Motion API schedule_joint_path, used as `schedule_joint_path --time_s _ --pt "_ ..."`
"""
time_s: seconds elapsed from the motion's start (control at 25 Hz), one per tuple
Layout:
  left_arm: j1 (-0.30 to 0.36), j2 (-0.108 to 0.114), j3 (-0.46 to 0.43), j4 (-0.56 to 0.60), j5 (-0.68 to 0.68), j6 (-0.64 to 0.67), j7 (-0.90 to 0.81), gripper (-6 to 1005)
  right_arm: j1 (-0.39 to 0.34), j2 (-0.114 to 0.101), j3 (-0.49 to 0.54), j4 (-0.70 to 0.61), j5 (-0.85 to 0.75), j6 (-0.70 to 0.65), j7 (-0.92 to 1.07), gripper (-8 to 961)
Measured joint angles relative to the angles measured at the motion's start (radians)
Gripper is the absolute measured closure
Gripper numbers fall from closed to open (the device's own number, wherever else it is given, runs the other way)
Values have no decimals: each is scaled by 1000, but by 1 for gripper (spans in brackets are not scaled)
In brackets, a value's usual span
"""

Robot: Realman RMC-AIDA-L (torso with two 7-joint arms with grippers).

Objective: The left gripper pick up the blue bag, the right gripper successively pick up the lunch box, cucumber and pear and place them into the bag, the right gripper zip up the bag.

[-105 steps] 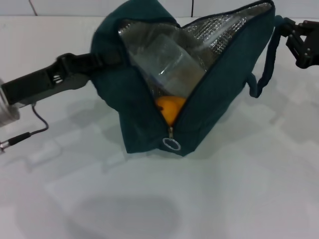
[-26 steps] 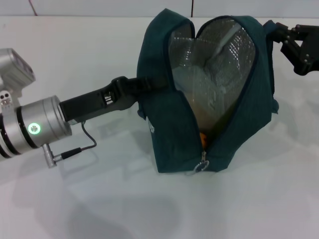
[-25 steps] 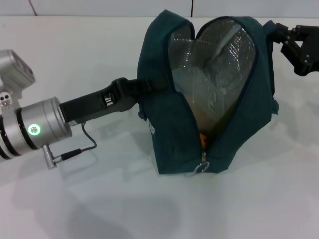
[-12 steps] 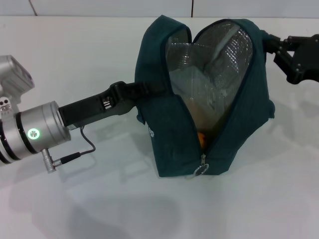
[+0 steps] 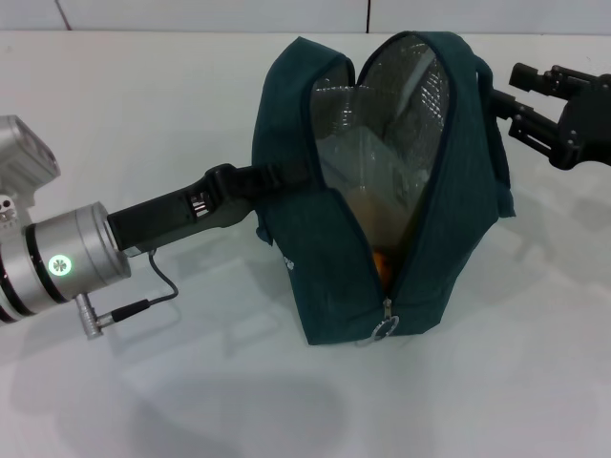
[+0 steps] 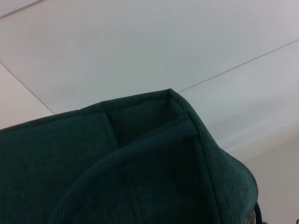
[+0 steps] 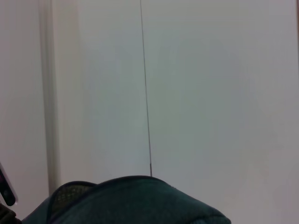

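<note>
Blue bag (image 5: 353, 239) stands upright on the white counter (image 5: 191, 401), mouth unzipped and gaping toward the camera, silver foil lining (image 5: 382, 105) showing. The bag is the landmark for everything below.

Around the bag:
- Left hand (image 5: 282, 176) comes in from the bag's left side, clamped on a dark strap at the bag's left wall. Black arm runs back to a silver cylindrical section (image 5: 67, 262) with a green light on it; a thin cable (image 5: 158, 286) loops under the arm.
- Right hand (image 5: 520, 100) sits at the bag's upper right, just beside the top edge and the loop handle (image 5: 496, 153). Fingers are spread, gripping nothing; contact with the handle can't be judged.
- Nothing else on the counter near the bag. A seam line (image 5: 368, 14) in the surface runs behind the bag's top.

Inside the bag:
- Lunch box (image 5: 372, 162): clear plastic, tilted against the foil, upper half of the opening. Hard to separate from the lining's reflections.
- Pear (image 5: 382, 267): small orange patch low in the opening, just above the zip's closed end.
- Cucumber: not identifiable; hidden or lost in shadow.
- Ring zipper pull (image 5: 384, 329) hangs at the bottom of the opening, near the counter.

Left wrist view: only teal fabric of the bag (image 6: 117, 163) close up, counter beyond. Right wrist view: the bag's top edge (image 7: 135, 200), and pale surface behind it.
</note>
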Motion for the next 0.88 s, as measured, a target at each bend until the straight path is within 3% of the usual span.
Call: schedule_joint_path --time_s 0.28,0.6,0.88 --pt "12 1 0 0 -2 0 6 962 -24 -1 9 -9 0 -27 -1 446" --pt "20 1 -4 0 -3 0 8 962 -116 -10 80 -28 -3 -300 -121 275" --pt "21 2 -5 0 -4 0 11 963 -163 -8 65 21 -70 -469 -204 179"
